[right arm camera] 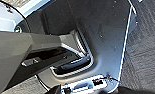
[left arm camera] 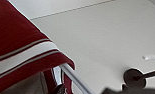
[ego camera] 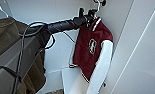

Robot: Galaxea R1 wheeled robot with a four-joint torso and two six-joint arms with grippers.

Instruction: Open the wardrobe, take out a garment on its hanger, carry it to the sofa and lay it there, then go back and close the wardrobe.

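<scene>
Head view: the robot's left arm [ego camera: 60, 25], wrapped in dark sleeve and trailing cables, reaches from the left edge up toward the upper middle of the frame. Its gripper [ego camera: 89, 15] sits at the neck of the garment [ego camera: 91, 50], a maroon jacket with white sleeves and a white chest emblem, hanging in the centre-right of the frame inside the open wardrobe [ego camera: 50, 10]. The hanger [ego camera: 98, 7] is mostly hidden by the collar and the gripper; its pale hook shows at the top edge beside a dark fitting. The claw is open, not closed on the hanger. An olive-brown jacket [ego camera: 5, 32] hangs at the left, partly covered by the arm and cut off by the frame edge. A white door panel [ego camera: 143, 50] fills the right side, close beside the jacket's sleeve. Open white wall lies between the two jackets.

Left wrist view: the striped maroon-and-white collar [left arm camera: 25, 55] fills the left half. A white bar of the hanger [left arm camera: 73, 75] runs diagonally at the lower centre. A dark round fitting [left arm camera: 134, 78] sits at the lower right against the wardrobe's white inner wall. The fingers are hard to make out.

Right wrist view: dark robot body panels and grey carpet [right arm camera: 145, 50] at the right edge; the right claw is open.
</scene>
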